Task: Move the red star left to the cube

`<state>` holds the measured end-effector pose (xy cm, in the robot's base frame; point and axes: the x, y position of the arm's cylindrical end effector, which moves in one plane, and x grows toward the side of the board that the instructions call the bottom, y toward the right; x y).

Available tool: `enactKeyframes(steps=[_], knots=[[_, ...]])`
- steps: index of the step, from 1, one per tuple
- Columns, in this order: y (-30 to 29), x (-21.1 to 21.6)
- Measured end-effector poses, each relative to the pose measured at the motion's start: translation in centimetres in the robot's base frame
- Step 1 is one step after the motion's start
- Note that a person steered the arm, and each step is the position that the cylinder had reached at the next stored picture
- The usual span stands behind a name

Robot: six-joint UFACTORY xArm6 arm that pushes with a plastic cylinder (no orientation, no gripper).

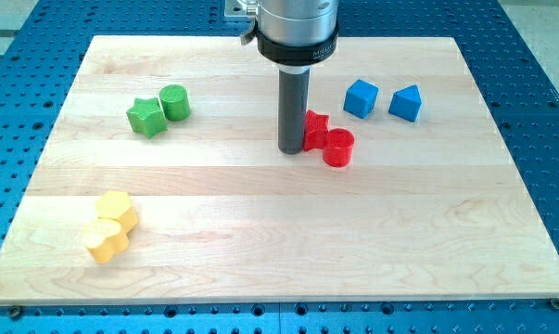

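- Wooden board [260,241] on a blue perforated bench, eight blocks total.
- Nearest: two yellow blocks [111,225], touching.
- Mid-board: red star [314,128] beside red cylinder [338,147], my tip [291,149] touching the star's left side. No claw, just the rod. Star looks light, rigid, probably slides easily; I'd push a flat flank.
- Further: green star [146,118], green cylinder [174,101], blue cube [361,97], blue wedge-ish block [405,102].

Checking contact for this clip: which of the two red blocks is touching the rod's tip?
The red star block: my tip sits against its left side. The red cylinder block lies on the star's far right, away from the tip.
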<state>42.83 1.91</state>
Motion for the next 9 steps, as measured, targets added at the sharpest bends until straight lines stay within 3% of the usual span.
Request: enactKeyframes(steps=[1, 3, 6, 7, 9], knots=[[1.1, 4.0], [3.4, -3.8], [-1.2, -4.8], [-1.2, -7.9], [0.6, -7.6]])
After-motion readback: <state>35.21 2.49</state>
